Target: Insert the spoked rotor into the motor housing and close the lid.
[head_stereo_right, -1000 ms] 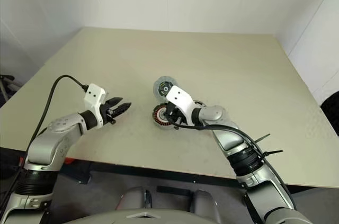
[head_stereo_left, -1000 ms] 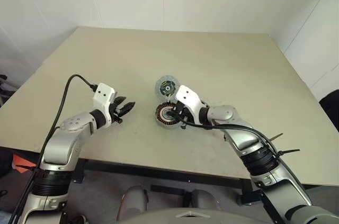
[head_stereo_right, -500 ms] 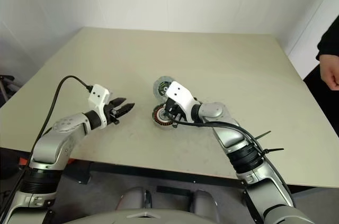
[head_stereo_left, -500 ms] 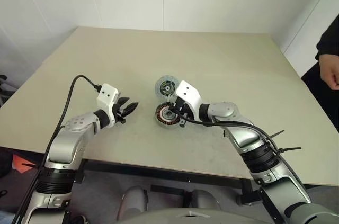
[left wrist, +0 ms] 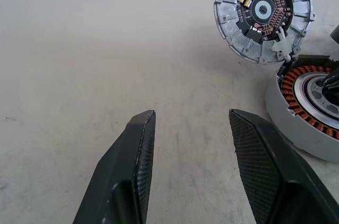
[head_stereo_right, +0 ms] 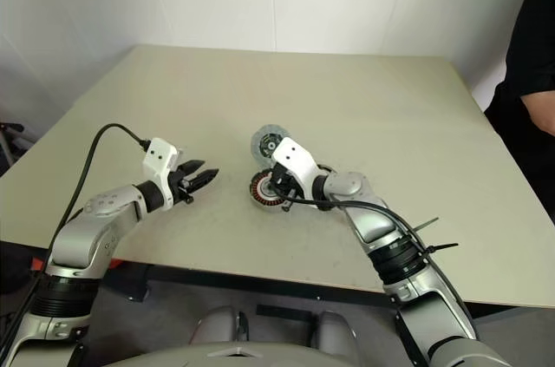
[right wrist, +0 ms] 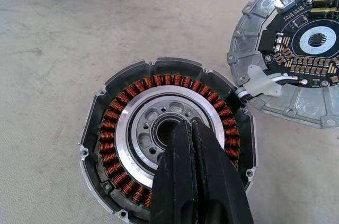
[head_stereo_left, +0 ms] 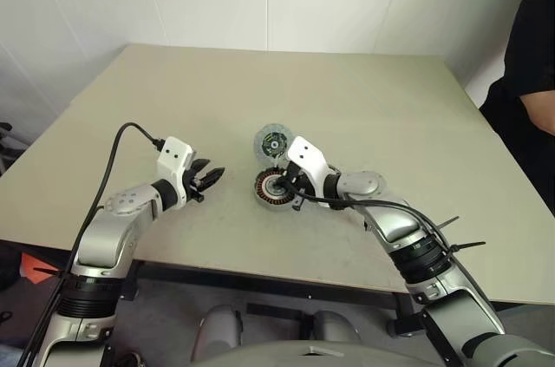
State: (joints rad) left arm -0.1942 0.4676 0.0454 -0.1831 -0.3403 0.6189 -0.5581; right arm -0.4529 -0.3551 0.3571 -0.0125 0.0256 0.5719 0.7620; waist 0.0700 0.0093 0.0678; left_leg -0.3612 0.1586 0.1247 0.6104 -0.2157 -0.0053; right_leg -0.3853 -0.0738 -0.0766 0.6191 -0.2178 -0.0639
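- The left gripper [head_stereo_left: 211,179] is hovering just above the beige surface [head_stereo_left: 173,107], toward its near left part, with a black cable [head_stereo_left: 108,167] looping off its wrist.
- Its two black fingers [left wrist: 132,171] are standing apart, released, with nothing between them; bare surface is showing in the gap.
- It is pointing to the right, toward the motor parts, and is staying well apart from them.
- The motor housing [right wrist: 164,155] is sitting flat on the surface near the middle, open side up, with a ring of copper windings around a silvery centre with a round hole.
- The lid [right wrist: 296,54] is lying open, flat on the surface beyond the housing, linked to it only by a cable, with its dark inner face showing; a circuit board with small gold and white parts is visible on it.
- The right gripper [right wrist: 190,128] is reaching down into the housing from the right, its fingers clenched tight together and gripping nothing that can be seen.
- The fingertips are sitting at the edge of the central hole, over the silvery ring.
- Whether the silvery centre is the spoked rotor already seated cannot be told.
- A person in a dark sleeve [head_stereo_left: 529,63] is standing at the far right edge, beside the surface.
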